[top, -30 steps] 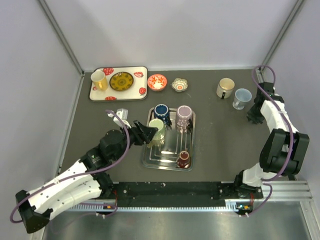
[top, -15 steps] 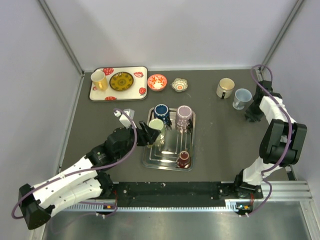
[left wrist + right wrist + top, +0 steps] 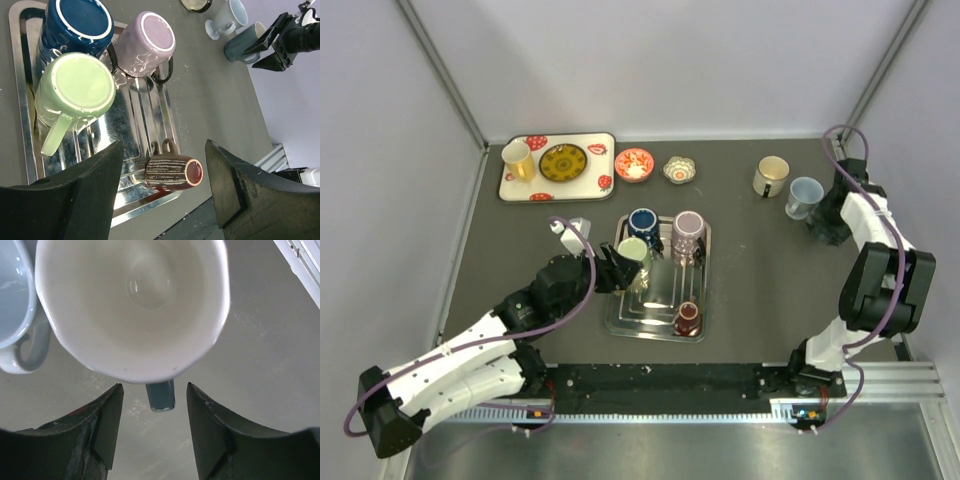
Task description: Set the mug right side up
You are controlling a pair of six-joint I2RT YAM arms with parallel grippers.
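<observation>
One mug (image 3: 132,305) matters here: dark grey-teal outside, white glazed inside, teal handle, rim a bit wavy. It stands mouth up on the dark table (image 3: 260,365) at the far right side, just beside a pale blue cup (image 3: 15,300). R gripper (image 3: 154,400) hangs over it, fingers (image 3: 100,430) apart, handle btwn them, nothing clamped. L gripper (image 3: 164,160) is also spread, over the steel tray (image 3: 20,100) w/ green mug (image 3: 80,85), navy mug (image 3: 80,25) & lilac mug (image 3: 150,40) bottom up, brown striped mug (image 3: 172,172) also bottom up.
</observation>
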